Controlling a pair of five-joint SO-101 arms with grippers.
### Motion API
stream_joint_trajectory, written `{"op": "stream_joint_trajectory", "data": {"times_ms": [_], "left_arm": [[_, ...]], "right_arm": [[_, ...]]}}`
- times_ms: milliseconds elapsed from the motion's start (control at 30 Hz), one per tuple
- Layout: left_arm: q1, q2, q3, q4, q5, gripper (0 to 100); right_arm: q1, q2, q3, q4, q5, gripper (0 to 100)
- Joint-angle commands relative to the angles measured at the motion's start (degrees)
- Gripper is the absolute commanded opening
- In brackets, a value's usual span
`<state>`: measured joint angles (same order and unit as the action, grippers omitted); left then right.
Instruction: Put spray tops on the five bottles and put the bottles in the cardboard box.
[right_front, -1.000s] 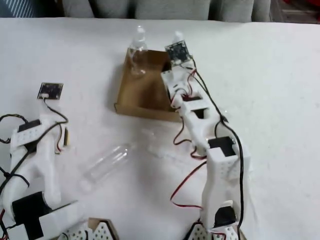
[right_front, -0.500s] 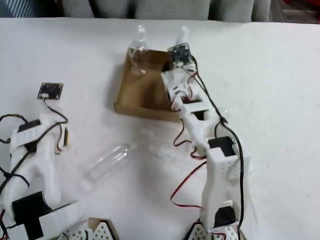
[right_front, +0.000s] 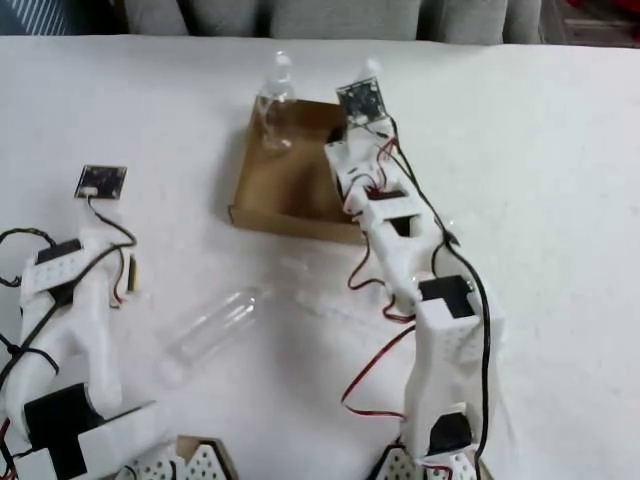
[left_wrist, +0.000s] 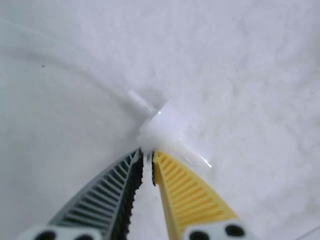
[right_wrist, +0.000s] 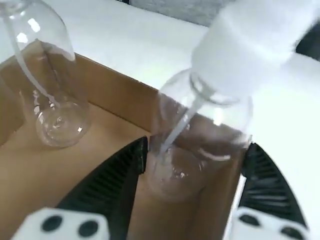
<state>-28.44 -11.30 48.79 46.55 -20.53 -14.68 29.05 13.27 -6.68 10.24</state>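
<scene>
The cardboard box (right_front: 262, 190) sits at the table's far middle. A clear bottle with a white spray top (right_front: 275, 98) stands in its far left corner (right_wrist: 50, 100). A second capped bottle (right_wrist: 205, 125) stands in the far right corner, and my right gripper (right_wrist: 196, 147) is open around it, with one black finger close beside it and the other apart. An uncapped bottle (right_front: 212, 328) lies on the table. My left gripper (left_wrist: 148, 152) is shut, its tips touching a white spray top (left_wrist: 165, 125) lying on the table.
The left arm (right_front: 65, 300) is folded back at the near left. The right arm (right_front: 400, 240) stretches along the box's right wall. A faint pale piece, perhaps a spray top with its tube (right_front: 318, 295), lies between the lying bottle and the right arm.
The right arm's wrist has shifted slightly up and away over the box's far right corner. The left arm and the lying bottle have not moved.
</scene>
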Motion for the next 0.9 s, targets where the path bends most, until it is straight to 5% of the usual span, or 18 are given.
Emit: {"op": "stream_joint_trajectory", "data": {"times_ms": [0,867], "left_arm": [[0.4,-2.2,0.0,-0.8,-0.6,5],[0.4,-2.2,-0.1,-1.1,-0.6,5]], "right_arm": [[0.7,-3.5,-2.2,0.6,-0.5,26.2],[1.3,-12.4,-1.9,11.6,-5.0,26.2]]}}
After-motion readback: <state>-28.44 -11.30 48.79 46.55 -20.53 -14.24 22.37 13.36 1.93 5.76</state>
